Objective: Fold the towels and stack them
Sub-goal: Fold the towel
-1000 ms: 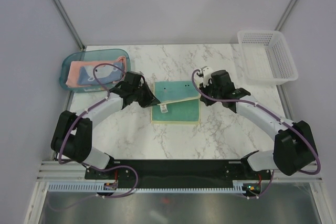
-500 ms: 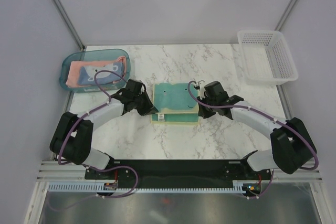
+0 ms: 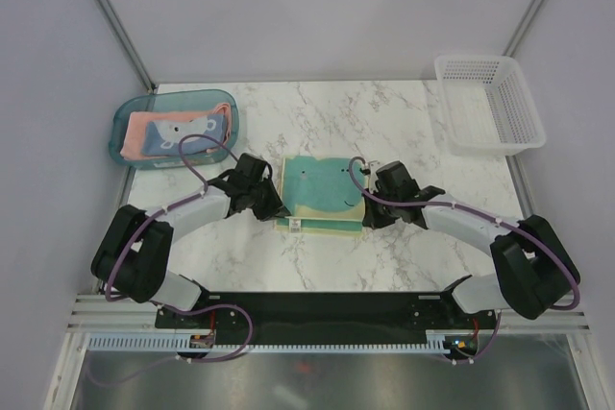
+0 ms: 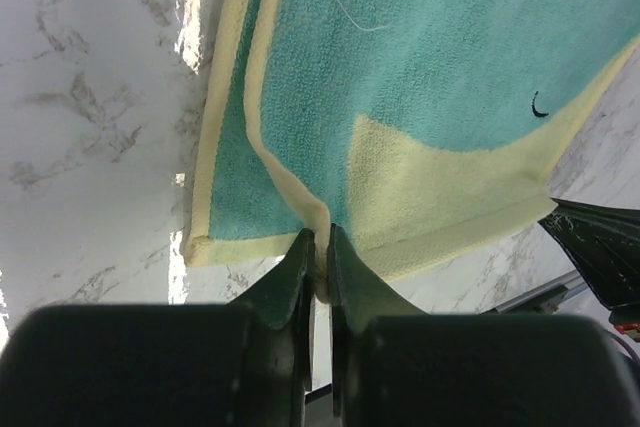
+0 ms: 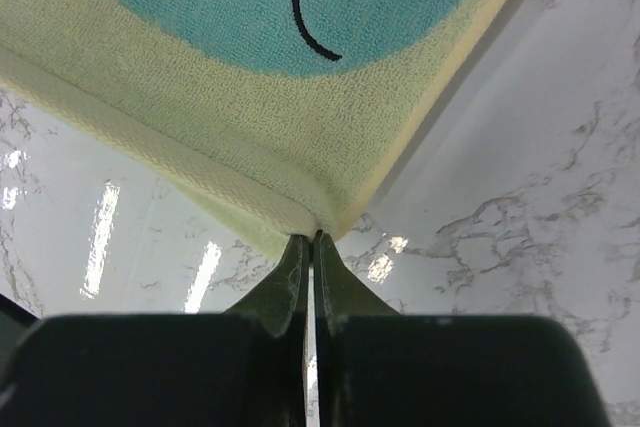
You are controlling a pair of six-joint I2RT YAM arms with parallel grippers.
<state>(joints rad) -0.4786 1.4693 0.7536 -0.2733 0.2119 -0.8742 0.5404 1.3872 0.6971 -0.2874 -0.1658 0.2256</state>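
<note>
1. Left gripper [image 4: 320, 247]: jaws nearly closed, pinching the near-left corner of the yellow-and-teal towel [image 4: 430, 67]. The yellow border is clamped between the fingers.
2. Right gripper [image 5: 312, 242]: jaws pressed almost together on the near-right corner of the same towel, with a thin fold of yellow hem held between them.
3. The towel lies mid-bench [image 3: 384, 122], doubled over on itself. The lower layer shows past the upper one along the near and left edges. A small white tag sits at the near edge, left side.
4. Handling (judgement): terry cloth, so light, limp, grippy and not fragile. It will sag between holds, so corners are the right purchase. Taking both corners together keeps an edge straight. Risk: catching one layer only, which lets the fold open.
5. Far left: teal tray [image 3: 119, 137] holds the salmon-pink towel [image 3: 146, 132] and the light blue towel [image 3: 200, 133]. The blue one is on the right, and I cannot tell whether they touch or overlap.
6. Far right: white mesh basket [image 3: 444, 66], well apart from everything.
</note>
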